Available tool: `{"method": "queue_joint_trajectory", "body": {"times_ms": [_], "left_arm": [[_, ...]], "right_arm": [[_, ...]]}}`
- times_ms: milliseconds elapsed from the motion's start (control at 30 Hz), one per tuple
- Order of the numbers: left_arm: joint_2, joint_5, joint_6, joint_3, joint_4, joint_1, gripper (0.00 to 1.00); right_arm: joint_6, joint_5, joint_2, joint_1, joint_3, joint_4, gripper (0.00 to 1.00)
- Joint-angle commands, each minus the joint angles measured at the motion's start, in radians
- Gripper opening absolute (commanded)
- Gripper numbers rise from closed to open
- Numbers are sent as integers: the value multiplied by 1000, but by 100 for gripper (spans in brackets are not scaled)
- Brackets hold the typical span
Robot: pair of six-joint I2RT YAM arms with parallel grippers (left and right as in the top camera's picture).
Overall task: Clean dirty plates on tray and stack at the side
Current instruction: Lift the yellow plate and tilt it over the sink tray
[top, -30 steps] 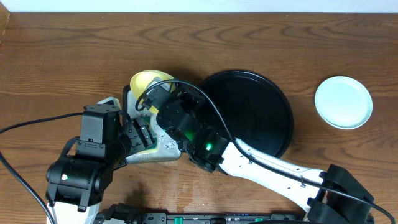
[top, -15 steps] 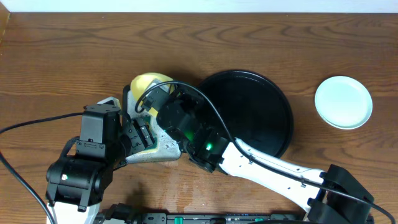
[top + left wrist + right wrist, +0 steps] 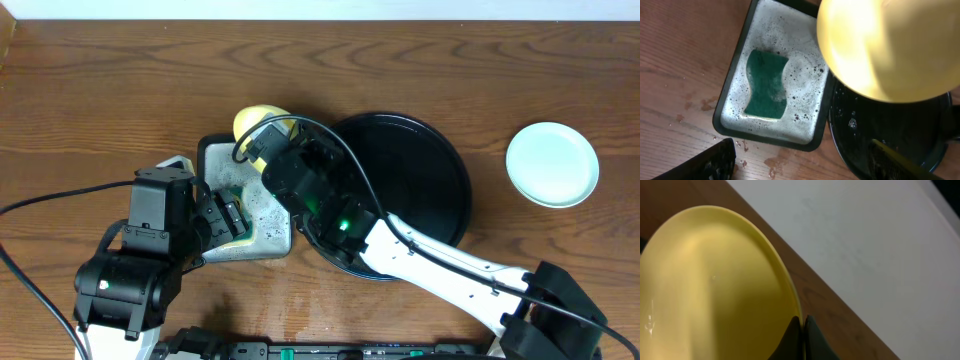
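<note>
The right gripper (image 3: pixel 803 328) is clenched on the rim of the yellow plate (image 3: pixel 254 122), its two fingers pinched together over the edge. It holds the plate tilted and off the table (image 3: pixel 100 80). Seen from overhead, the plate hangs just outside the far-left rim of the black tray (image 3: pixel 430 170). From the left wrist camera, the seam where the tray meets the soapy basin (image 3: pixel 767 141) shows just below the plate's lit face.

The basin lies just beside the tray's left edge, and I cannot tell whether they touch. It is nearly empty, with only drops and a little suds on its floor, and a green sponge (image 3: pixel 765 85) lies flat in it on the side away from the tray. Water drops shine on the tray's floor near its left rim.

The left gripper (image 3: pixel 801 155) is released, with its fingers spread wide and nothing between them. It hovers over the basin's near edge, to the left of the tray.

A white plate (image 3: pixel 552 164) rests on the table well apart from the tray, out past its right rim.
</note>
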Motion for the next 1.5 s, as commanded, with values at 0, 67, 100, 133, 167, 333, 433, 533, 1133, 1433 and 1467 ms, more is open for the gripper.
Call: {"method": "queue_joint_trajectory", "body": {"times_ms": [0, 67, 100, 133, 167, 333, 433, 533, 1133, 1433, 1467], "left_arm": [[-1, 6, 10, 19, -2, 6, 84], [-1, 6, 10, 19, -2, 6, 84], [-1, 6, 10, 19, -2, 6, 84], [-1, 6, 10, 19, -2, 6, 84], [-1, 6, 10, 19, -2, 6, 84], [-1, 6, 10, 19, -2, 6, 84], [-1, 6, 10, 19, -2, 6, 84], [-1, 6, 10, 19, -2, 6, 84], [-1, 6, 10, 19, -2, 6, 84], [-1, 6, 10, 19, -2, 6, 84], [-1, 6, 10, 19, -2, 6, 84]], "right_arm": [[-19, -60, -27, -3, 9, -20, 1], [129, 34, -27, -11, 9, -19, 1], [196, -10, -29, -15, 9, -33, 1], [170, -86, -30, -17, 9, -45, 1], [121, -101, -30, -19, 9, -44, 1], [50, -37, -31, -23, 9, 41, 1], [-62, -48, -31, -10, 9, 88, 1], [-145, -6, -37, 5, 9, 158, 1], [-347, 64, -39, 72, 9, 316, 1], [-361, 75, -39, 74, 8, 338, 1], [-349, 82, -39, 74, 8, 338, 1]]}}
